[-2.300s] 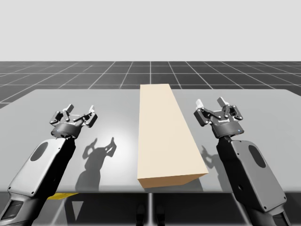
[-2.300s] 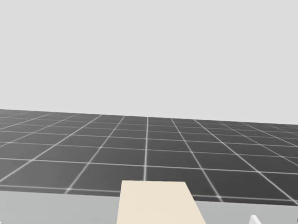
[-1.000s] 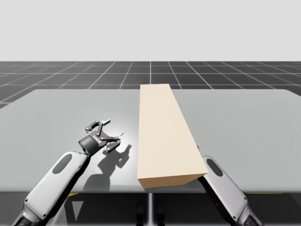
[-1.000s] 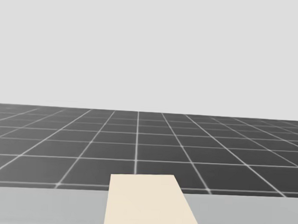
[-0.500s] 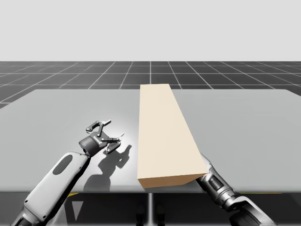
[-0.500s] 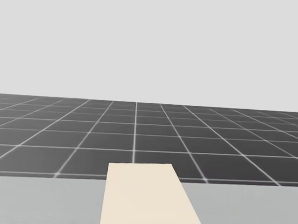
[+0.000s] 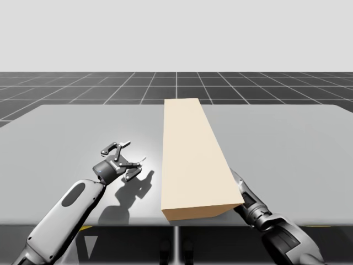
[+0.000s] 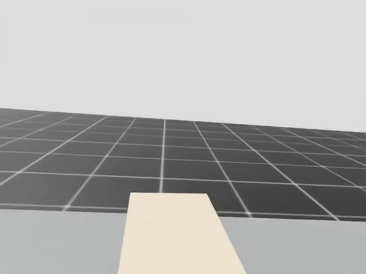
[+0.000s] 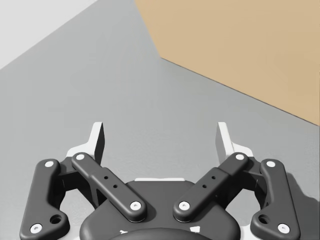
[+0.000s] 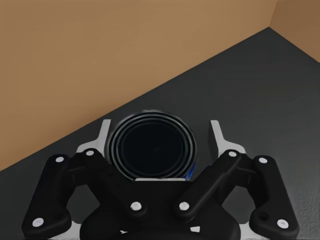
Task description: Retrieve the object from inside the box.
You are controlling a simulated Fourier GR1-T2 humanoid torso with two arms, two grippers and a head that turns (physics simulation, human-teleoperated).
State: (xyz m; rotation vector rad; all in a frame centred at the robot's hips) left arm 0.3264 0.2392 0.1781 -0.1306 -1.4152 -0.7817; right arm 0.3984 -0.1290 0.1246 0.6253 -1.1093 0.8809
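A long beige box (image 7: 193, 154) lies lengthwise on the grey table (image 7: 66, 127), and its far end reaches into the head view (image 8: 177, 241). My right arm (image 7: 251, 205) goes into the box at its near right corner, which hides its gripper in the high view. Inside, in the right wrist view, a dark round can (image 10: 152, 150) lies end-on on the dark floor between the fingers of my right gripper (image 10: 160, 127), which stands open around it. My left gripper (image 7: 135, 153) hovers open left of the box, with nothing between its fingers (image 9: 97, 142).
The box's brown inner wall (image 10: 100, 50) runs close beside the can. In the left wrist view the outer box side (image 9: 240, 50) lies ahead of my left gripper across bare table. A dark grid floor (image 8: 169, 167) stretches beyond the table.
My right arm has pushed further into the box's near end. My head has turned slightly downward. The left gripper has barely moved.
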